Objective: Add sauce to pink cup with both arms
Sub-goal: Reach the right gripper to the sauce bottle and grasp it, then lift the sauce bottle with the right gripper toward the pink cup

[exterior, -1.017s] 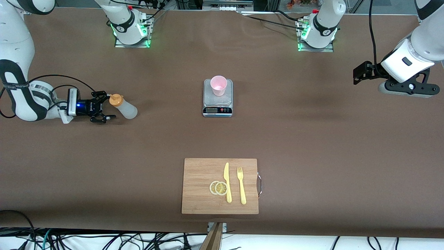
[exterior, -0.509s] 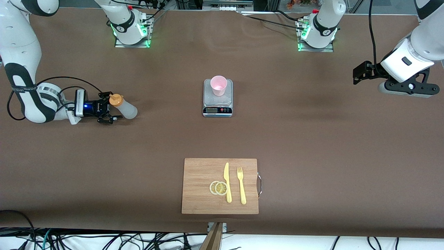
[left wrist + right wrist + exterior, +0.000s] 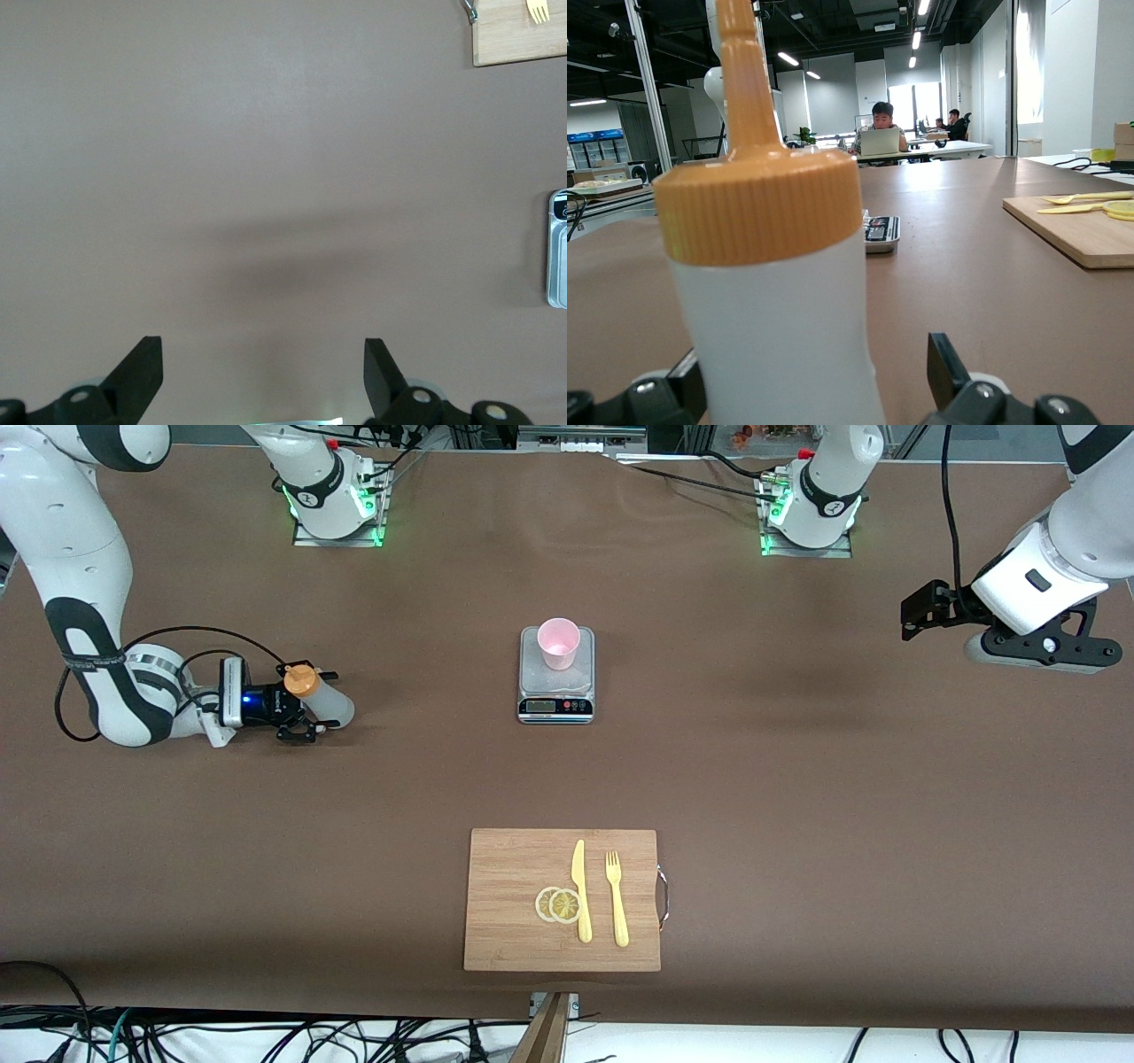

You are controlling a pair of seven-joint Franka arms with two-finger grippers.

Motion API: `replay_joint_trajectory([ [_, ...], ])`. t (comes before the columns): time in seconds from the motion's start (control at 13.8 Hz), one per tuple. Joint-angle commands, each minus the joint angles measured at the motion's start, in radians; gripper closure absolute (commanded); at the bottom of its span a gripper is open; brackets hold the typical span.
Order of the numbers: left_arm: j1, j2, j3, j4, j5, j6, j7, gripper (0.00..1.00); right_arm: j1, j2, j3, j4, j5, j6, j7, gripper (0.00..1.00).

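Now I have the right gripper (image 3: 306,707) straddling the sauce (image 3: 326,701), jaws wide — next I clench; left gripper (image 3: 921,613) waits, spread.

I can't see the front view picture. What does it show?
The right tool, open, sits around the sauce bottle near the right arm's table end. The pink cup stands on a scale mid-table; the left tool waits open over bare table.

A silver kitchen scale (image 3: 555,691) is sitting mid-table, its display facing the front camera. Nearer that camera, a wooden cutting board (image 3: 509,886) is lying flat, carrying two lemon slices (image 3: 557,904), a yellow knife (image 3: 580,890) and a yellow fork (image 3: 617,897) side by side.
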Motion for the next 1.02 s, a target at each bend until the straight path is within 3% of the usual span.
replay_joint_trajectory([
  [0.0, -0.002, -0.016, -0.001, 0.000, -0.005, -0.011, 0.002, 0.00, 0.008, 0.009, -0.002, -0.009, 0.025, 0.004, -0.023, 0.07],
  [0.15, -0.002, -0.016, -0.001, 0.000, -0.005, -0.011, 0.002, 0.00, 0.008, 0.012, -0.002, -0.006, 0.023, 0.002, -0.023, 0.62],
  [0.29, -0.002, -0.016, -0.001, 0.000, -0.005, -0.011, 0.005, 0.00, 0.012, 0.011, -0.002, -0.005, 0.023, 0.001, -0.023, 0.81],
  [0.36, -0.002, -0.016, -0.001, 0.000, -0.005, -0.011, 0.005, 0.00, 0.014, 0.009, -0.002, -0.003, 0.023, -0.004, -0.023, 1.00],
  [0.94, -0.002, -0.016, 0.001, 0.000, -0.005, -0.015, 0.002, 0.00, 0.023, -0.004, -0.002, 0.041, 0.015, -0.012, -0.007, 1.00],
])
